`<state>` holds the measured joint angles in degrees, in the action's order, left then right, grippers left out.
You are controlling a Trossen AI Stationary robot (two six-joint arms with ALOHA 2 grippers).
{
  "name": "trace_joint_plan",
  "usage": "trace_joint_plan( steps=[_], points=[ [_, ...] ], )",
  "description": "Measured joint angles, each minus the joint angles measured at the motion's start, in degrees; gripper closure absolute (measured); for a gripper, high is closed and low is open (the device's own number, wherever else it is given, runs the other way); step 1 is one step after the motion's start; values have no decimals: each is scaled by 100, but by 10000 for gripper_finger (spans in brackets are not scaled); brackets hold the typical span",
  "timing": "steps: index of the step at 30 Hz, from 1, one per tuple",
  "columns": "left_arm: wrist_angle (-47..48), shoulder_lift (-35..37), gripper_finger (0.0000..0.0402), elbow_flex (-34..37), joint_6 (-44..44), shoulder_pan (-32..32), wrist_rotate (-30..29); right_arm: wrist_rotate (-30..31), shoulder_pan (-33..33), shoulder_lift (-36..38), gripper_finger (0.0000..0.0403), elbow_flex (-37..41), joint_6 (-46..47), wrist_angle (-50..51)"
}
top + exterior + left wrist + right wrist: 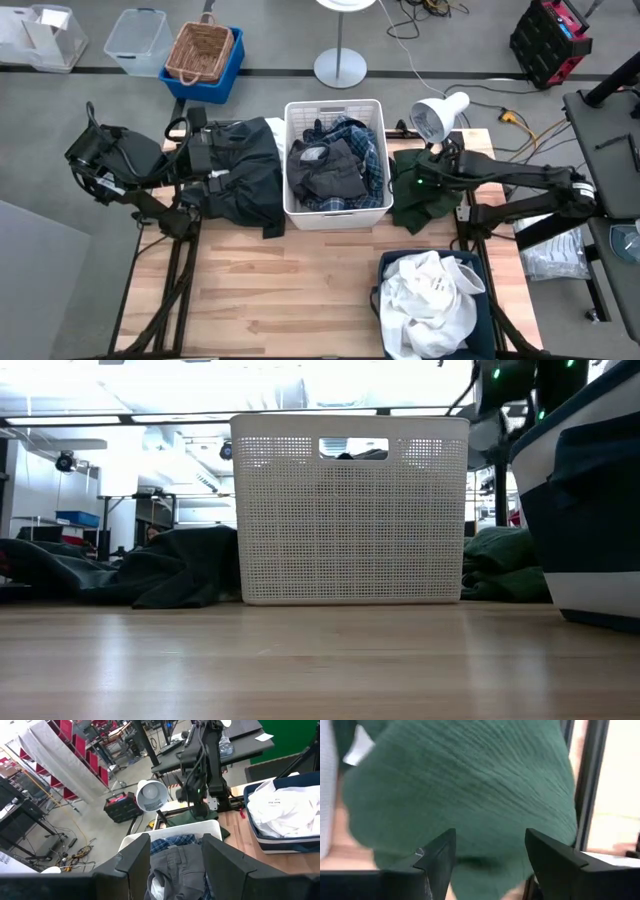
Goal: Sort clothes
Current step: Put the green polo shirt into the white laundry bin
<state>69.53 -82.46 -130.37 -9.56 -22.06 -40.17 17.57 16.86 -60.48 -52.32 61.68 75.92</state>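
Note:
A black garment (240,175) lies heaped on the table left of the white bin (335,215); it also shows in the low view (170,565). The white bin holds a blue-and-white plaid shirt (365,140) and a dark grey piece (180,865). A dark green garment (418,200) lies on the table right of the bin. White clothes (430,295) fill the dark blue bin (480,320). My left gripper (175,865) is open and empty over the black heap (222,178). My right gripper (490,855) is open just above the green garment (470,785).
A white desk lamp (435,115) stands behind the green garment. Bare wood (280,290) lies in front of the white bin. Off the table at the back are a clear tub (138,40) and a wicker basket (200,50) in a blue crate.

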Motion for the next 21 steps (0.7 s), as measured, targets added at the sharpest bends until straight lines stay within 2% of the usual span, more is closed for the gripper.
trace_joint_plan(
  steps=[7, 12, 17, 21],
  points=[
    [-4, -2, 244, 23, 55, 14, -1, -339, 568, -423, 148, 737, -900, -1186],
    [-4, -7, 244, 33, 107, 14, 1, -424, 858, -751, 151, 1021, -1331, -1602],
    [-4, -7, 244, 35, 151, 14, -4, -413, 1007, -945, 203, 1272, -1646, -2099],
    [-4, -7, 244, 37, 170, 14, -242, -416, 1069, -1086, 285, 1467, -1828, -2463]
  ],
)
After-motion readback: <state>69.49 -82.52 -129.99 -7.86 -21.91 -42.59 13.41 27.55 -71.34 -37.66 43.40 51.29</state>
